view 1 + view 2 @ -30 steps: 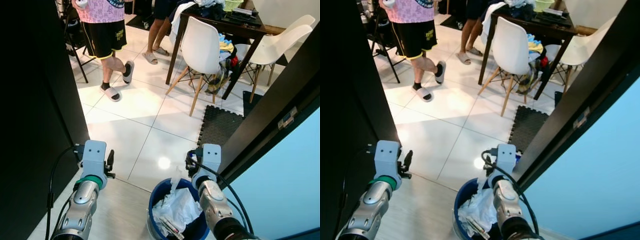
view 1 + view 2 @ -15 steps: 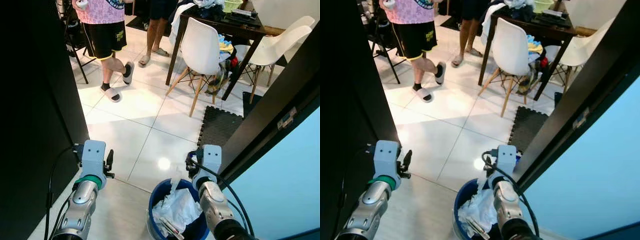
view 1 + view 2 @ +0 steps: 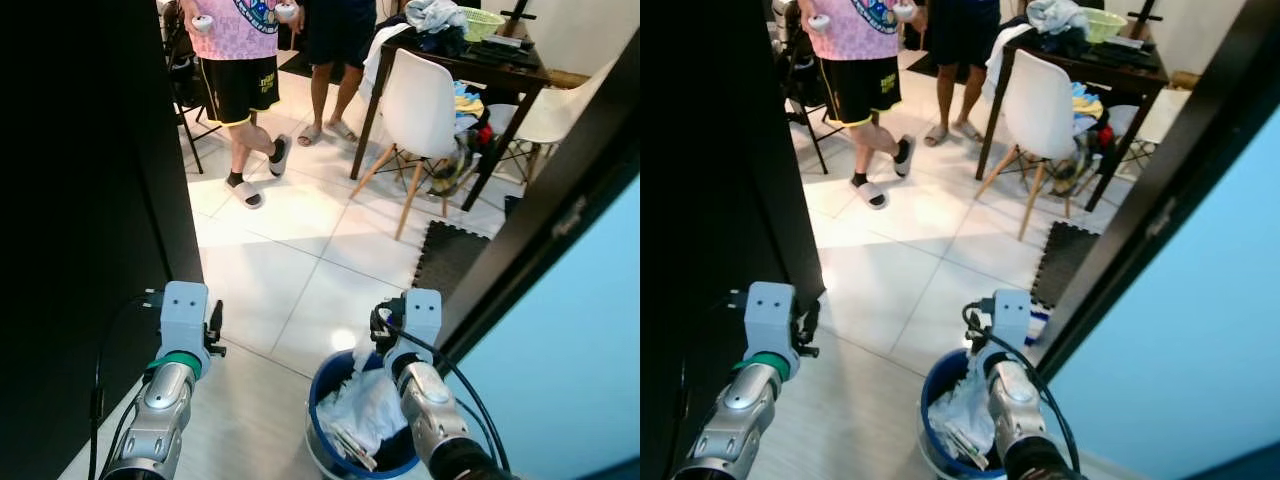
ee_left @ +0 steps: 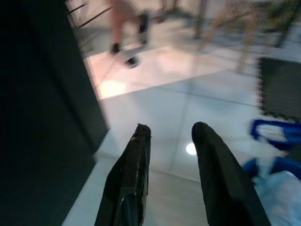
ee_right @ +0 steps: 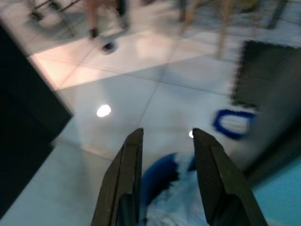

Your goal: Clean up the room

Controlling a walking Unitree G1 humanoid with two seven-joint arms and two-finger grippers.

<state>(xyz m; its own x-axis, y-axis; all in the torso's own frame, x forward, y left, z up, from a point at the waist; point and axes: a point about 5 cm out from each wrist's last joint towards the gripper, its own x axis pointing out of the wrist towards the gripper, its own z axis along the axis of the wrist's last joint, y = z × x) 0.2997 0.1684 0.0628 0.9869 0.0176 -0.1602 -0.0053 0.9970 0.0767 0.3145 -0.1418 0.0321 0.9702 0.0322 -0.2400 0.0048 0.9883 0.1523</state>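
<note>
Cam shifted fwd/up; person (image 3: 240, 60) about as far off. Blue trash bucket (image 3: 330, 370) w/ crumpled paper sits under right gripper (image 5: 165, 136). Left gripper (image 4: 169, 132) and right both open, empty. Cleanup early; table clutter (image 3: 440, 15) left.

A round blue bin (image 3: 330, 372) stands upright on the pale tiled floor (image 3: 290, 270), close beside the dark door frame (image 3: 540, 220). It is stuffed with crumpled white paper and plastic waste (image 3: 362, 410), heaped to its rim.
</note>
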